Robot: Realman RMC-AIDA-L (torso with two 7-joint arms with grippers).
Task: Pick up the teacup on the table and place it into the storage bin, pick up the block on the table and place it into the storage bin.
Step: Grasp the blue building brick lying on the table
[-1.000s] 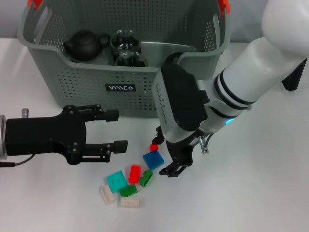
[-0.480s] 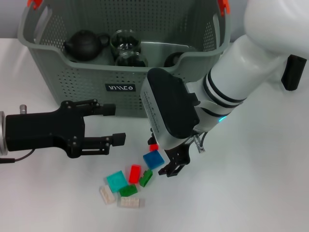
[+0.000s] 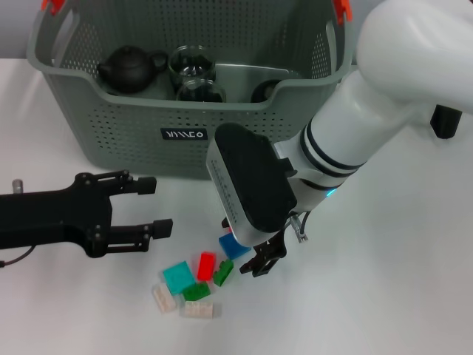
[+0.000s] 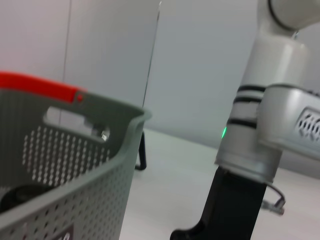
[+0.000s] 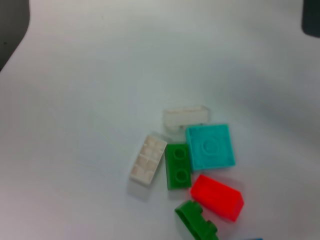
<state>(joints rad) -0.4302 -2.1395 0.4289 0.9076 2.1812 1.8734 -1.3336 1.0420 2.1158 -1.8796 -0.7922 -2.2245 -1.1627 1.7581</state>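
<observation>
Several small blocks lie on the white table: blue [image 3: 235, 246], red [image 3: 205, 265], green [image 3: 223, 273], teal [image 3: 178, 277] and white [image 3: 197, 310]. My right gripper [image 3: 244, 242] hangs low and open right over the blue block, one finger [image 3: 262, 262] beside the green one. The right wrist view looks down on the teal block [image 5: 210, 146], red block [image 5: 217, 197] and green block [image 5: 178, 165]. The storage bin [image 3: 185, 134] stands behind, holding glass teacups [image 3: 189, 63]. To the left, my left gripper [image 3: 157, 205] is open and holds nothing.
A black teapot [image 3: 129, 68] and a dark cup [image 3: 264, 91] also sit in the bin. Orange handle clips [image 3: 52, 6] mark its rim. In the left wrist view, the bin wall [image 4: 75, 170] fills one side and my right arm [image 4: 265, 135] rises nearby.
My left gripper has drawn back to the left, away from the blocks. My right gripper has shifted left and down over the blue block, hiding the small red piece.
</observation>
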